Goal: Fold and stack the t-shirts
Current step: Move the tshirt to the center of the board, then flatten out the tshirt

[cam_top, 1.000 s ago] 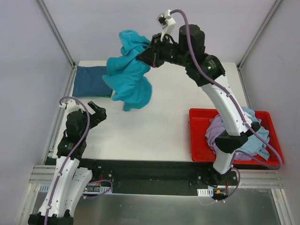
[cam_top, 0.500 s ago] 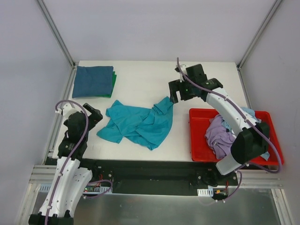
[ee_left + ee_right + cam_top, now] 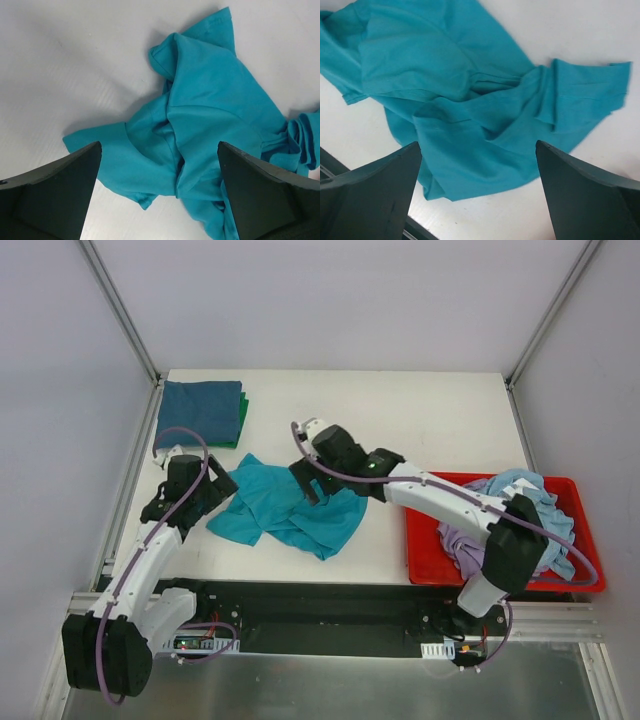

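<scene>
A crumpled teal t-shirt [image 3: 290, 512] lies loose on the white table [image 3: 420, 420], left of centre. My left gripper [image 3: 220, 485] hovers open at its left edge; in the left wrist view the shirt [image 3: 205, 120] spreads between and beyond the wide-apart fingers [image 3: 50, 200]. My right gripper [image 3: 306, 483] hangs open over the shirt's middle, nothing between its jaws; the right wrist view shows the shirt [image 3: 455, 95] under the gripper [image 3: 478, 146]. A folded stack [image 3: 200, 412], a blue shirt over a green one, sits at the back left corner.
A red bin [image 3: 422, 550] at the right front holds a lilac shirt [image 3: 462, 540] and a light blue one [image 3: 530, 490] in a heap. Metal frame posts rise at both back corners. The table's front edge lies just below the teal shirt.
The right gripper opened and let the teal shirt drop onto the table, then swung down and left over it. The left arm came down at the shirt's left edge.
</scene>
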`<state>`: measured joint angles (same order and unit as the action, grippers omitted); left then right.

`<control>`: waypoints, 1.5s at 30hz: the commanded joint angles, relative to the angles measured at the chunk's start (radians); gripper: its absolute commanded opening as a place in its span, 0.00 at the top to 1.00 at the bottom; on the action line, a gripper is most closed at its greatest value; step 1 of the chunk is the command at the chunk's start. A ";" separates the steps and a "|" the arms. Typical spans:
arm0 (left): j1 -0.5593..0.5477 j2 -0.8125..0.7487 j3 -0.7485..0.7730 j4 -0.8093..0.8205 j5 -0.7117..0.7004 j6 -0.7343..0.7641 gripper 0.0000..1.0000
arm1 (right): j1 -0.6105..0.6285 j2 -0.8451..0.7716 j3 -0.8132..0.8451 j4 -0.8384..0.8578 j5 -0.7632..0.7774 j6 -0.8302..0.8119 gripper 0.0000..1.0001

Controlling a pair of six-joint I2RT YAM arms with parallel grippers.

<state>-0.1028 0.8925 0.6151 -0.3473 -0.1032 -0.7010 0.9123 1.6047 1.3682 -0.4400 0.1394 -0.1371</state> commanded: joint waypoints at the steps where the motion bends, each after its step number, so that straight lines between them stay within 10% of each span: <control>1: 0.011 0.028 0.008 -0.012 0.036 -0.093 0.01 | 0.103 0.093 0.005 0.087 0.058 0.079 0.01; 17: 0.015 0.003 -0.141 -0.104 -0.161 -0.221 0.01 | 0.181 0.360 0.120 0.096 0.071 0.096 0.29; 34: 0.018 0.100 -0.135 -0.096 -0.127 -0.244 0.01 | 0.194 0.304 0.091 0.032 0.127 0.125 0.98; 45: 0.017 0.177 -0.161 -0.053 -0.087 -0.246 0.29 | 0.152 -0.035 -0.148 0.089 0.338 0.221 1.00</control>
<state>-0.0963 1.0435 0.4759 -0.4183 -0.2100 -0.9352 1.0916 1.7016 1.2644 -0.3813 0.3645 0.0250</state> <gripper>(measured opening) 0.744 0.012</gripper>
